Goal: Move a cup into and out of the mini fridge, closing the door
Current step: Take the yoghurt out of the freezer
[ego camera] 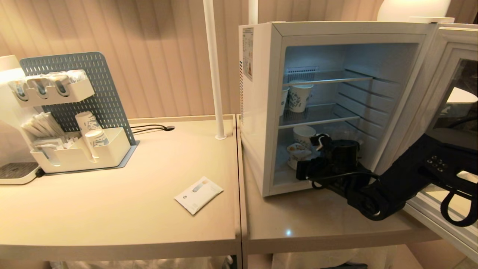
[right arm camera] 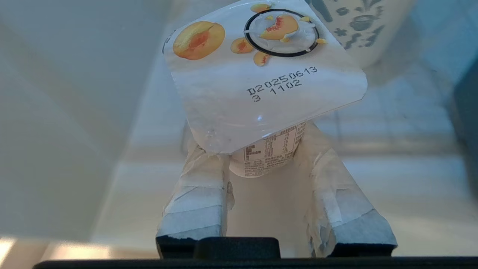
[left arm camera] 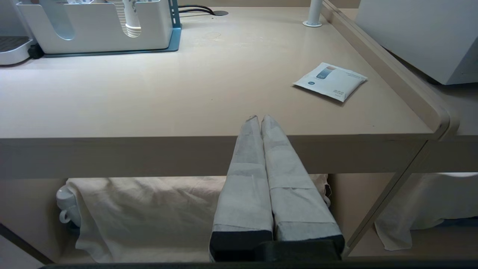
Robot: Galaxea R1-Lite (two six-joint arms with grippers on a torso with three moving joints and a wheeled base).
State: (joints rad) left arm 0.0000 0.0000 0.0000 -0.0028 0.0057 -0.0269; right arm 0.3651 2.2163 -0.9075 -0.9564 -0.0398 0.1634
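**Right gripper around the cup on the fridge floor**

The left gripper (left arm camera: 260, 118) hangs below the front edge of the table (left arm camera: 149, 97), its fingers pressed together on nothing; ahead of it and to its right lies a white sachet (left arm camera: 330, 80), and far ahead to its left stands a white organiser (left arm camera: 97, 30). The right gripper (right arm camera: 267, 157) reaches into the mini fridge (ego camera: 261, 112), whose door (ego camera: 440, 123) stands swung wide beside the arm. Its taped fingers (right arm camera: 201, 186) flank the cup (right arm camera: 267, 78) just under the peach-printed foil lid (whether both pads actually press the body is hard to tell). Just beyond the cup stands a patterned paper cup (right arm camera: 358, 26).
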